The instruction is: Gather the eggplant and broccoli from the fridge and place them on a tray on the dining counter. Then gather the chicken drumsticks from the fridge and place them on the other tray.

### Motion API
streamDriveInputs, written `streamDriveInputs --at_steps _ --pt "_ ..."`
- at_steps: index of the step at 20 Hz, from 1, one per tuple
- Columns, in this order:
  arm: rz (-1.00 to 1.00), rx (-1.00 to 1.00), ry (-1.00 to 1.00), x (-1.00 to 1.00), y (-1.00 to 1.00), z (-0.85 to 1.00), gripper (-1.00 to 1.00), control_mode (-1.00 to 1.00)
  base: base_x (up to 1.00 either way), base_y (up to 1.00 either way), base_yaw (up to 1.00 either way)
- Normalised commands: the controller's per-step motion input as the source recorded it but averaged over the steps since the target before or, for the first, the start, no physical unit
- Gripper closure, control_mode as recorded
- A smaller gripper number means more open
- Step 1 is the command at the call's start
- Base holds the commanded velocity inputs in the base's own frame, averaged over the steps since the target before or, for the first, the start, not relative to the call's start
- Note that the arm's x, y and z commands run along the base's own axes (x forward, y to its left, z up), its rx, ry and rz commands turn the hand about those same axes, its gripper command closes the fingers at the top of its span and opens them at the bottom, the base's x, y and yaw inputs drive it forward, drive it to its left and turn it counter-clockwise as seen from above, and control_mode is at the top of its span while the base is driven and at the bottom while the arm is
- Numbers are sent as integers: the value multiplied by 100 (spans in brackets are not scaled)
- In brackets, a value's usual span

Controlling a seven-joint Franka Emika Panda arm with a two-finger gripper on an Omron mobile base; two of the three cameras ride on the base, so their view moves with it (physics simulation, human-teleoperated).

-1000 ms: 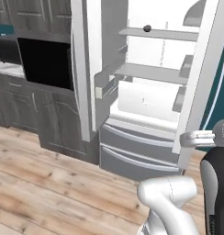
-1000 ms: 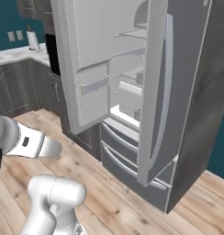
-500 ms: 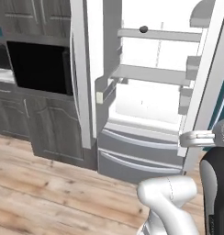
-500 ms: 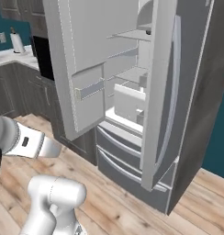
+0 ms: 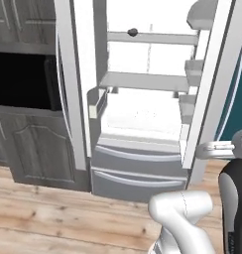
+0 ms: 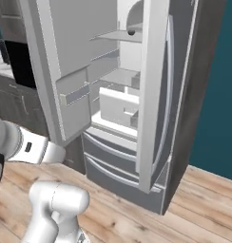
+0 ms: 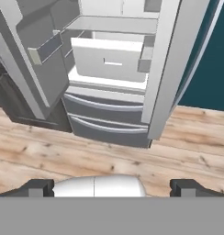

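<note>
Since 1 second ago the whole scene has enlarged and shifted: the base has driven closer to the open fridge point(image 5: 143, 144). A small dark item point(image 5: 133, 32), possibly the eggplant, sits on the upper shelf point(image 5: 152, 37). Gripper point(image 7: 113, 187) jaws stand wide apart, empty. Retrieval not yet begun.

The fridge point(image 5: 143, 163) stands open, both doors swung wide. The left door point(image 6: 65, 71) with its bin point(image 5: 96, 101) and the right door point(image 7: 166, 69) flank the opening. Between them the shelves point(image 5: 143, 82) lie reachable, apart from a small dark item point(image 5: 133, 32) toward the back of the top shelf.
</note>
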Motion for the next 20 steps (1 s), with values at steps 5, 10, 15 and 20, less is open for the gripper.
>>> streamDriveInputs --at_steps 5,10,15,20 --pt "0 0 0 0 0 0 -100 100 57 40 -32" --pt "0 0 0 0 0 0 -100 100 68 36 -28" --pt "0 0 0 0 0 0 -100 100 69 33 -27" --pt "0 0 0 0 0 0 -100 100 65 42 -26"
